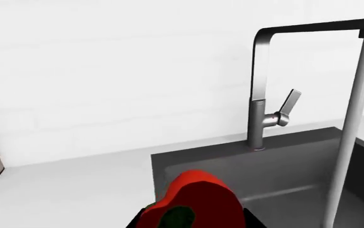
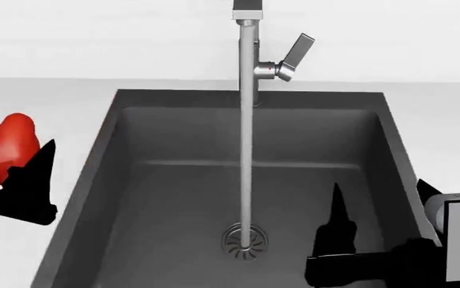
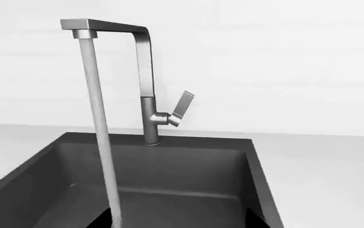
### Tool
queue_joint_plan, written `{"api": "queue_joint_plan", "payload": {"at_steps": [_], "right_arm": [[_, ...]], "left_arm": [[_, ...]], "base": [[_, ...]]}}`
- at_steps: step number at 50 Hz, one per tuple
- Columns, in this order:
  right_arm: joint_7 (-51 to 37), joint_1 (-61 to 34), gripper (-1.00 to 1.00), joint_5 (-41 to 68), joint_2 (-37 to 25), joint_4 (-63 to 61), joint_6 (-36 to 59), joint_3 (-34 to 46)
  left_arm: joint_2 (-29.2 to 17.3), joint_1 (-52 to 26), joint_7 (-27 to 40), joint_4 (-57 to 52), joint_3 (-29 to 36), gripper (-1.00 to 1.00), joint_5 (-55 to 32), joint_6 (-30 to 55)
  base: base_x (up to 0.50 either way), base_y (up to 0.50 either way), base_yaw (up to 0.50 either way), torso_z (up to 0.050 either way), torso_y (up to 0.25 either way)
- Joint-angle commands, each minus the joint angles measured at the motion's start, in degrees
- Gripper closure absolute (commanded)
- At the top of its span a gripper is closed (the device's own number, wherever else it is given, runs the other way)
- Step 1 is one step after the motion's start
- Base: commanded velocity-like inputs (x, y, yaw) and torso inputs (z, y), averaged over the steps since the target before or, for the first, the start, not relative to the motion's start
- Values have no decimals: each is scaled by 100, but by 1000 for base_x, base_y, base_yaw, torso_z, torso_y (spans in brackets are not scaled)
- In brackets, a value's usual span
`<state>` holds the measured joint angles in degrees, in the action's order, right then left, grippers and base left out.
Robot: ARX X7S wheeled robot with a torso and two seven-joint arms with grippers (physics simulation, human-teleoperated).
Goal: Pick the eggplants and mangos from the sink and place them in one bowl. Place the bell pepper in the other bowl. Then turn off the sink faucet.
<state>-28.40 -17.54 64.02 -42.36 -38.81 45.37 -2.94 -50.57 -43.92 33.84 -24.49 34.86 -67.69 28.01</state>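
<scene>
Left gripper (image 2: 21, 180) clamps the pepper (image 2: 7, 147) over the counter (image 2: 45, 108), left of the sink (image 2: 174, 198). Right gripper (image 2: 350, 240) hangs inside the sink, seemingly spread and empty. Faucet (image 2: 250, 66) running onto the drain (image 2: 244, 241).

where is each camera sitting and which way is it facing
Head view: on the head, looking down into the sink; both end effectors show, left holding the pepper, right low over the basin.
Left wrist view: on the left arm, facing the faucet and back wall; the pepper sits in the foreground.
Right wrist view: on the right arm, facing the faucet; dark fingertips barely show.
Shared: all three show the faucet, its running water and the sink.
</scene>
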Motion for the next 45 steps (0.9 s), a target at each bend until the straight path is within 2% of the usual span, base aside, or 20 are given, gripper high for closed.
{"api": "queue_joint_plan", "payload": {"at_steps": [1, 23, 45], "right_arm": [[35, -12, -100, -56, 39, -13, -28, -13], [72, 15, -100, -169, 23, 4, -86, 43], [80, -128, -100, -211, 33, 53, -39, 204]], "left_arm": [[-61, 47, -19, 24, -144, 100, -114, -90], [-85, 99, -32, 37, -177, 100, -127, -133], [-175, 280, -40, 1, -249, 100, -124, -274]], "base": [[-204, 499, 0, 0, 0], [-194, 499, 0, 0, 0], [-31, 500, 0, 0, 0]]}}
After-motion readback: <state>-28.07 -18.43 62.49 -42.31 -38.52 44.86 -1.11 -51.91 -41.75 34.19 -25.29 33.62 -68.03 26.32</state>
